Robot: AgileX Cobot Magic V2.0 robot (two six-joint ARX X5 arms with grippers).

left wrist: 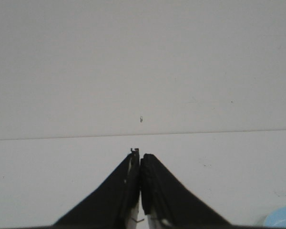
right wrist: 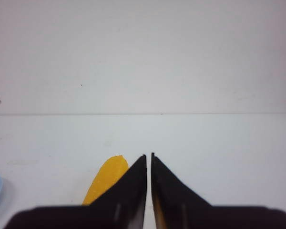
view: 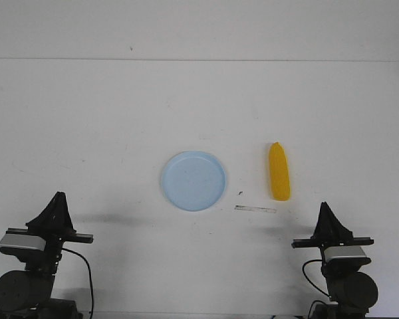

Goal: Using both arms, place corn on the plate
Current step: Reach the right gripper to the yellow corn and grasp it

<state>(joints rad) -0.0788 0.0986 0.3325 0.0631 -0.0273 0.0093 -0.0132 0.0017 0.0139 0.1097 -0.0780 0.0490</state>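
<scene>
A: Left gripper point(view: 58, 197) sits at seven o'clock, fingers together, holding nothing. Plate point(view: 193, 181) is dead centre.

B: Corn point(view: 278, 171) lies at three o'clock of the plate, apart from it, tip pointing away. Bright yellow, smooth; I reckon it could roll or squirt out of a pinch.

A: Right gripper point(view: 326, 209), five o'clock, fingers nearly touching, holding nothing.

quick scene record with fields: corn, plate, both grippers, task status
corn: lying flat on the table, right of the plate, not touching it
plate: mid-table, nothing on it
left gripper: shut, holding nothing, at near left edge
right gripper: shut, holding nothing, in front of the corn and to its right
table: white
task status: corn not yet picked up
</scene>
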